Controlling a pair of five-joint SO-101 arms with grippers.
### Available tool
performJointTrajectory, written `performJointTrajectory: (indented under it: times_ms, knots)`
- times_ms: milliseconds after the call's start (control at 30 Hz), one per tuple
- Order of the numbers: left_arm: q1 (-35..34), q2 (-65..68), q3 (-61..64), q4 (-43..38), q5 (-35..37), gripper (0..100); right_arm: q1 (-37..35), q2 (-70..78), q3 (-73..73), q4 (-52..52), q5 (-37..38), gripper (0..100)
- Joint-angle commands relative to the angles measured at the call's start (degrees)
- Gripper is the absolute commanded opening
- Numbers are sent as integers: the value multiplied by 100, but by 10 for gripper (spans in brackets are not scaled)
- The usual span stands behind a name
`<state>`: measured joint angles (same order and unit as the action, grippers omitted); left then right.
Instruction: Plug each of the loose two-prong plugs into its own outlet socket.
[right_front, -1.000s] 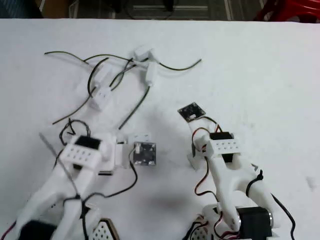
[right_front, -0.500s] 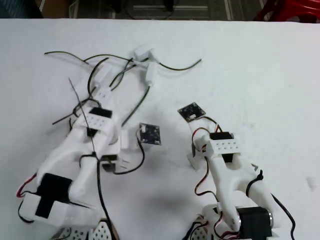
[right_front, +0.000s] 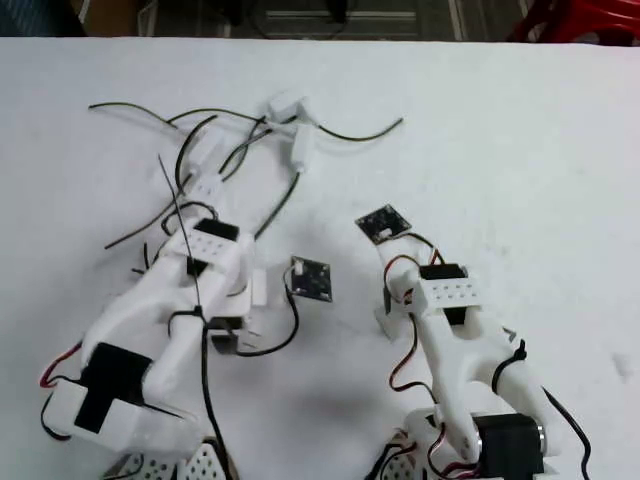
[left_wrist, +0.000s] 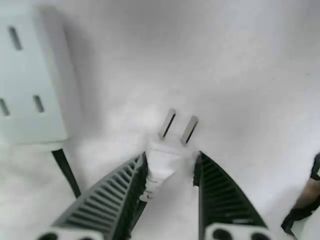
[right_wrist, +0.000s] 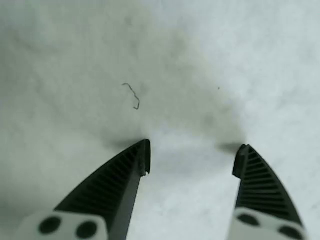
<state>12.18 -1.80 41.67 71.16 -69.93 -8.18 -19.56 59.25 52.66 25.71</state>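
Observation:
My left gripper (left_wrist: 170, 160) is shut on a white two-prong plug (left_wrist: 161, 167) whose metal prongs (left_wrist: 177, 127) point away from me, just above the table. A white outlet block (left_wrist: 30, 85) with slot openings lies a short way off to one side of the prongs. From above, the left arm (right_front: 205, 250) stands just in front of that outlet block (right_front: 207, 180), and a cable tie's thin black end (right_front: 180, 225) sticks up over the arm. More white outlet blocks lie further back. My right gripper (right_wrist: 194, 148) is open over bare table.
Thin dark cords (right_front: 150, 110) loop around the outlet block and the far blocks. The right arm (right_front: 450, 295) stands at the front right with a small dark board (right_front: 382, 224) ahead of it. The white table (right_front: 520, 150) is bare at the right.
The left arm has swung from the table's front towards the outlet block, carrying the plug and its cord along. The right arm has not moved.

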Motion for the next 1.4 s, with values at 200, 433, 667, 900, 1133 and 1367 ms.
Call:
performJointTrajectory:
  times_ms: [200, 433, 667, 900, 1133, 1367]
  knots:
    - [207, 13, -9, 70, 53, 24, 48, -40, 9, -22, 62, 269]
    - [259, 4, 26, 774, 44, 24, 57, -40, 9, -22, 62, 269]
    - [813, -40, 519, 396, 1240, 28, 40, -40, 9, -22, 62, 269]
    - [804, -40, 510, 316, 932, 98, 57, -40, 9, -22, 62, 269]
    - [760, -57, 404, 343, 932, 97, 40, -40, 9, -22, 70, 270]
    - [787, -1270, 1204, -167, 976, 87, 57, -40, 9, -48, 70, 270]
